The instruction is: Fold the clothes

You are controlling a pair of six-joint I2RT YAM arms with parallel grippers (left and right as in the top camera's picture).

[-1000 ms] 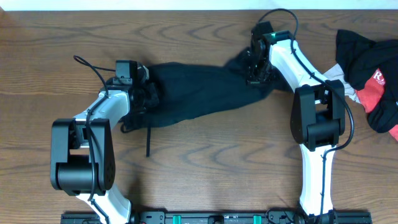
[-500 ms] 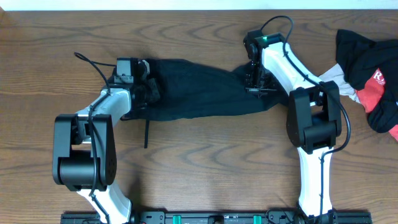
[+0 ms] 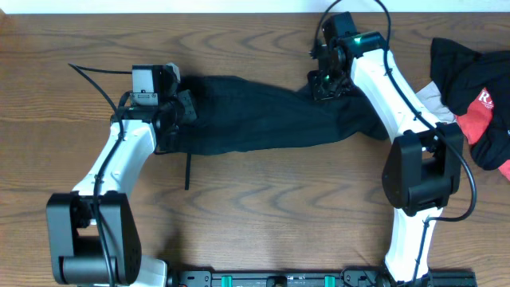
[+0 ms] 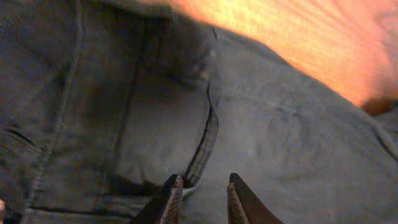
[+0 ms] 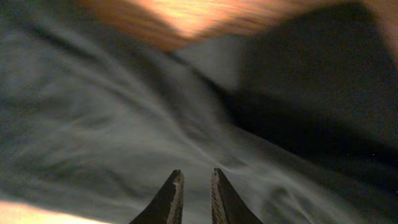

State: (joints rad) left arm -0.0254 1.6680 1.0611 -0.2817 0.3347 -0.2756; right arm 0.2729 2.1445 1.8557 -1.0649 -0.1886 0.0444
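Observation:
The clothes (image 3: 255,115) are a long black garment stretched left to right across the middle of the table, with a thin drawstring (image 3: 188,171) trailing toward the front. My left gripper (image 3: 179,108) hovers over the garment's left end. In the left wrist view its jaws (image 4: 204,180) stand a little apart over a seam (image 4: 205,140), nothing between them. Over the right end is my right gripper (image 3: 325,84). Seen from the right wrist, its fingers (image 5: 196,174) leave a narrow gap above the rumpled fabric (image 5: 124,112), holding nothing.
A black-and-red garment with white lettering (image 3: 478,96) lies heaped at the right edge, on a small pale grey cloth (image 3: 430,94). Bare wood table (image 3: 263,207) spreads in front of the black garment. The arm bases stand at the front edge.
The garment has been drawn out flatter. Both grippers have let go of the fabric and opened slightly. The left has risen and the right has moved toward the far edge.

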